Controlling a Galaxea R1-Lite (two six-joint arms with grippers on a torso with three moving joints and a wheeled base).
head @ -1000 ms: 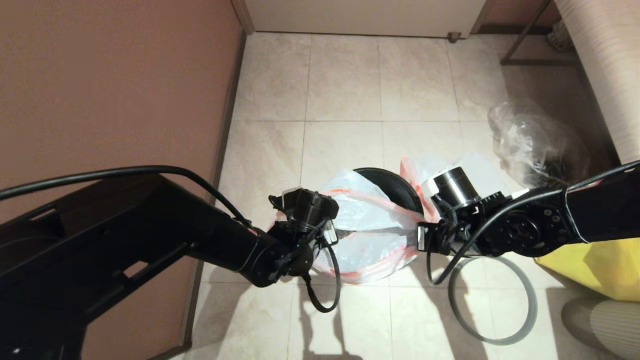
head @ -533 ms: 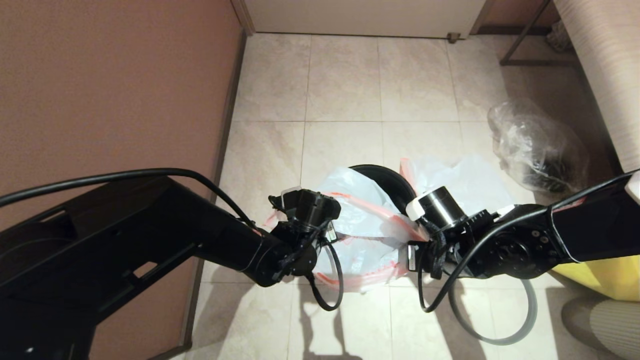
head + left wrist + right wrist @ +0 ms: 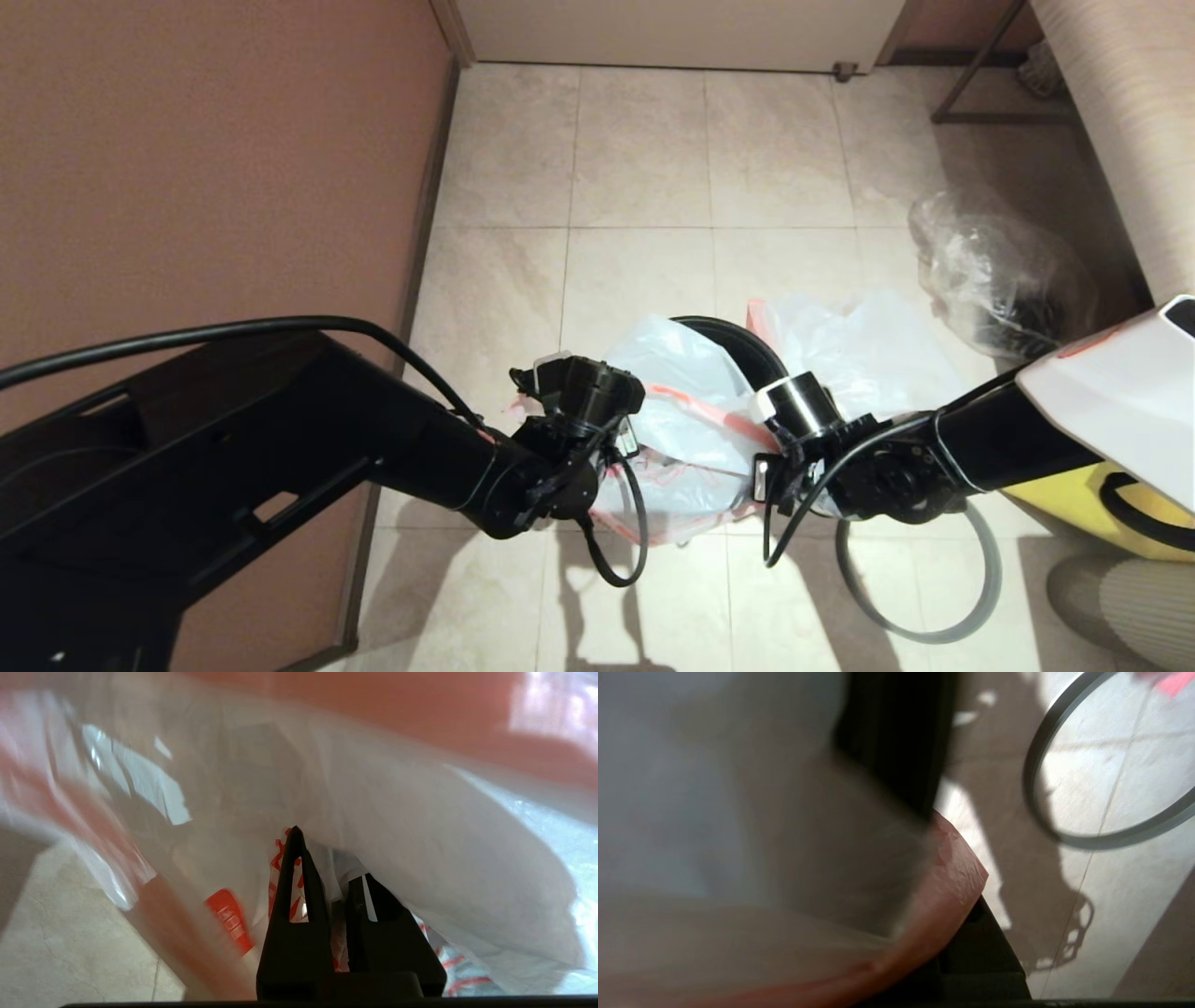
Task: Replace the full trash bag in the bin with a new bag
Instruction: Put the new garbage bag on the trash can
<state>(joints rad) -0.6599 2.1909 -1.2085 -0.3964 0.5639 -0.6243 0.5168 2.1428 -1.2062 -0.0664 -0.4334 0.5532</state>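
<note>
The new bag point(image 3: 677, 411), thin white plastic with an orange-pink edge and red print, hangs stretched between my two grippers over the near side of the black bin point(image 3: 738, 341). My left gripper point(image 3: 618, 441) point(image 3: 329, 868) is shut on the bag's left edge, with plastic pinched between its fingers. My right gripper point(image 3: 773, 467) grips the right edge; the bag's pink edge point(image 3: 957, 877) drapes over it and only one finger point(image 3: 990, 956) shows. The full trash bag point(image 3: 868, 345) lies on the floor just right of the bin. The grey rim ring point(image 3: 920, 637) point(image 3: 1032, 784) lies on the tiles under my right arm.
A clear bag with dark contents point(image 3: 999, 275) sits at the right by a pale cabinet. A yellow sack point(image 3: 1074, 499) stands near right. A brown wall point(image 3: 215, 168) runs along the left. Metal legs point(image 3: 971, 89) stand at the far right.
My right arm has swung left and nearer, carrying the bag's right edge closer to the left gripper, so the bag hangs slacker over the bin. The left gripper has barely shifted.
</note>
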